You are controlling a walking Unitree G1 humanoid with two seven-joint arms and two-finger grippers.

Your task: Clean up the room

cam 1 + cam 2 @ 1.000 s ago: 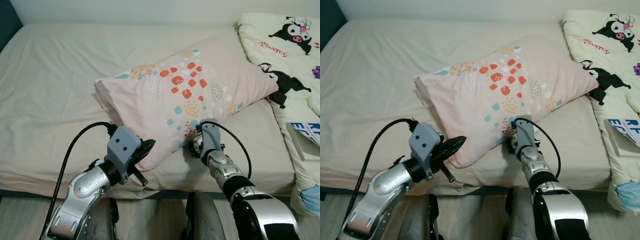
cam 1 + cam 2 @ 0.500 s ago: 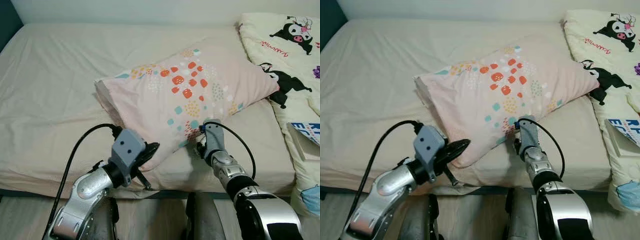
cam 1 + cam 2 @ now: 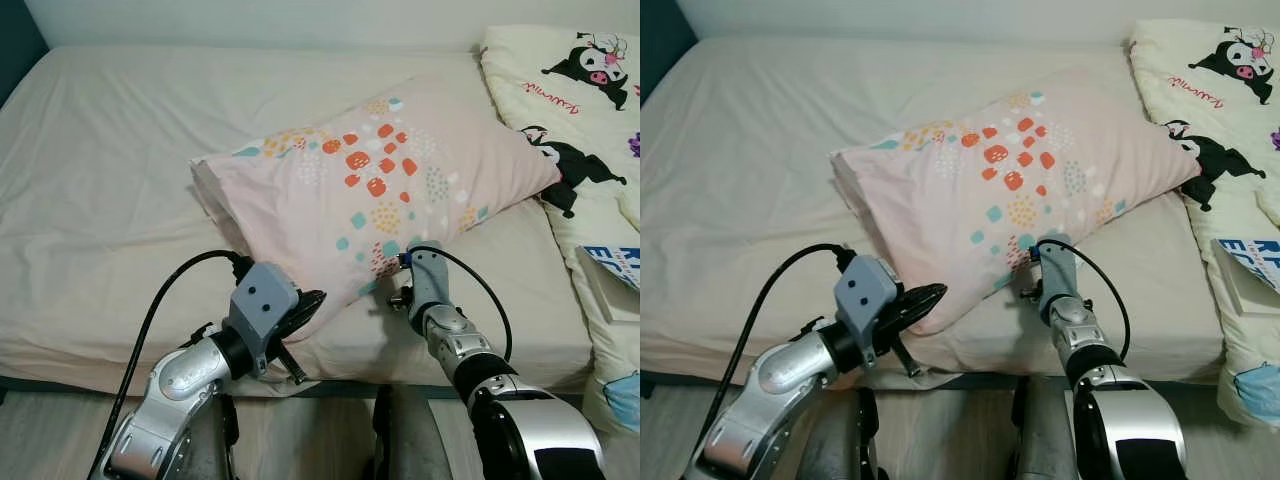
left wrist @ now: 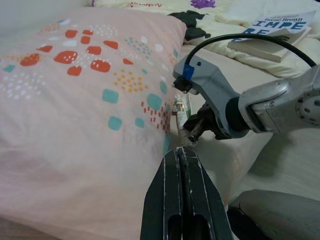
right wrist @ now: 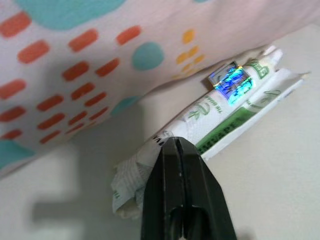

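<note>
- crumpled wrapper [image 5: 210,125] lies on the bed [image 3: 110,200], tucked at the pillow [image 3: 380,190] edge
- right gripper [image 5: 181,165] closed, empty, tips over the wrapper
- left gripper [image 4: 182,165] closed, empty, tips above the pillow's front corner
- risk: slick foil, wrapper could slip or snag under the pillow when pulled

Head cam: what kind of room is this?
Most likely a bedroom. A bed in a beige sheet carries a pink patterned pillow, with a cartoon-print comforter bunched alongside and a book lying on it.
</note>
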